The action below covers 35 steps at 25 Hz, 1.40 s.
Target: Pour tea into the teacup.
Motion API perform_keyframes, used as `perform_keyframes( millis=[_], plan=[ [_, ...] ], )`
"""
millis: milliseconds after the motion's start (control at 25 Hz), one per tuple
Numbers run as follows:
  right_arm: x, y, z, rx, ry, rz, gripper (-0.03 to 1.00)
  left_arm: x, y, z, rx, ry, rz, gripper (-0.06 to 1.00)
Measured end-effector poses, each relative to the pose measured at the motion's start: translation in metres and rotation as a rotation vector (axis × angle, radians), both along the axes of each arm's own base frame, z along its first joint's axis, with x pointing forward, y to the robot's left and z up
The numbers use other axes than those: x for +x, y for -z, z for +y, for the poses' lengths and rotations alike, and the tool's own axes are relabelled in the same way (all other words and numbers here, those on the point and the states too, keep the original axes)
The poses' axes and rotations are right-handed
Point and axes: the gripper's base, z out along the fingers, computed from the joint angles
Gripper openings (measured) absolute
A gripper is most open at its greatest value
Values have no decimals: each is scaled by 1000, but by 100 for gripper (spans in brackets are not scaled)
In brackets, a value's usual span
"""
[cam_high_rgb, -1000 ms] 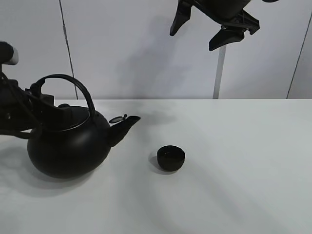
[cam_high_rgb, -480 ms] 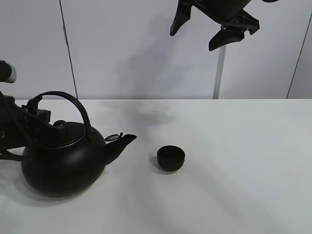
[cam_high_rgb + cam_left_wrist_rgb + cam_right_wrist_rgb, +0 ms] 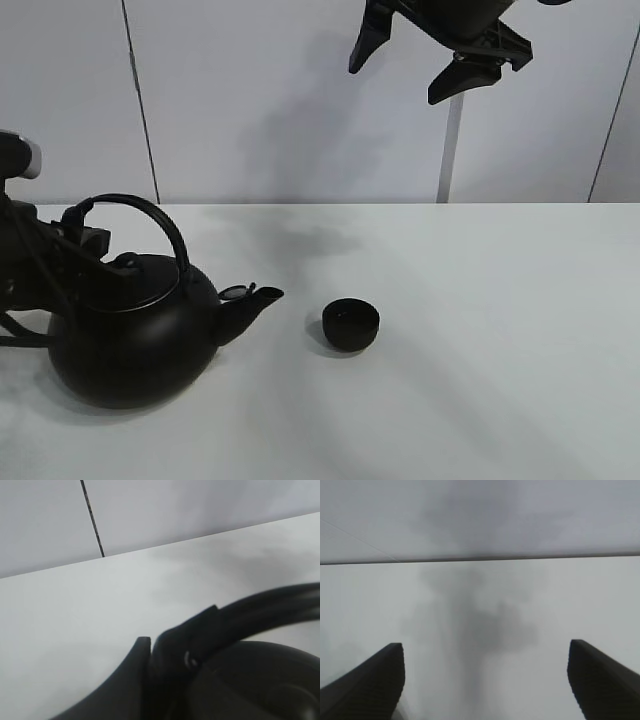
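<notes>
kettle (image 3: 130,345) lower now, bare table (image 3: 480,330) between spout (image 3: 250,305) and teacup (image 3: 351,324)

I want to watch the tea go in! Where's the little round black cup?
In the high view, the small round black teacup sits near the middle of the white table, just right of the spout of the big black kettle, not touching it.

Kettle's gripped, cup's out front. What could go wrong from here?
1. The teacup is tiny beside the kettle, and the spout sits short of it: the stream may miss onto the table.
2. The left fingers pinch the handle at its end away from the spout; the kettle may swing or slip when tilted.
3. The right fingers hang open up high, so nothing steadies the teacup.
</notes>
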Motion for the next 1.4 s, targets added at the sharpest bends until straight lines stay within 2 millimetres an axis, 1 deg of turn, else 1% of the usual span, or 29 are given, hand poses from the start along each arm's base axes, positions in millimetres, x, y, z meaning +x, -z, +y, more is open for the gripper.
perform_keyframes(
  millis=[160,400,520,920,1120,1400],
  plan=[
    [0,0,0,0,0,0,61,-1,0,-2,6,33,-4,9],
    [0,0,0,0,0,0,61,-1,1,-3,7,40,-6,9],
    [0,0,0,0,0,0,61,-1,0,-3,8,45,-7,11],
    [0,0,0,0,0,0,61,0,-7,-5,-18,52,-57,22],
    [0,0,0,0,0,0,61,0,-7,-5,-24,51,-56,28],
    [0,0,0,0,0,0,61,-7,-4,-2,-24,64,-30,39]
  ],
)
